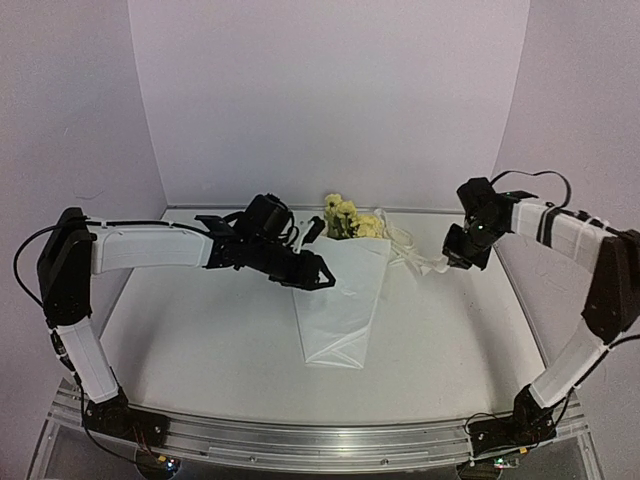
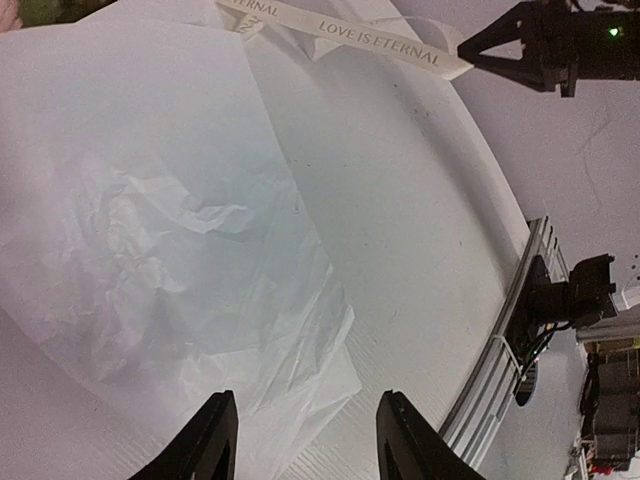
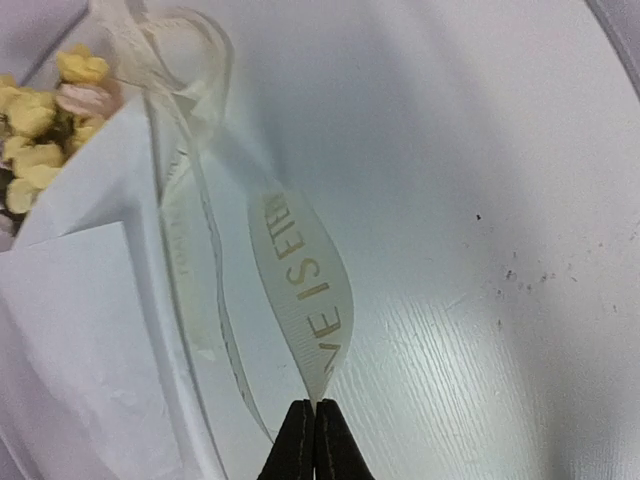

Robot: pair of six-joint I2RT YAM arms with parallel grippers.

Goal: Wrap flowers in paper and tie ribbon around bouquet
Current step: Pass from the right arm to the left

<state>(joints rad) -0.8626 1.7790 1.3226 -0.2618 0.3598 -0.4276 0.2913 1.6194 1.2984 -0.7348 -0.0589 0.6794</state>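
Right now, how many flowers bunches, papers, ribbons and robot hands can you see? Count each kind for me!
Flower bunch: 1
Paper sheet: 1
Ribbon: 1
Robot hands: 2, the left hand and the right hand
Total: 5

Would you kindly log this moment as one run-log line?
left fingers: open over paper | right fingers: shut on ribbon end | flowers: in paper cone
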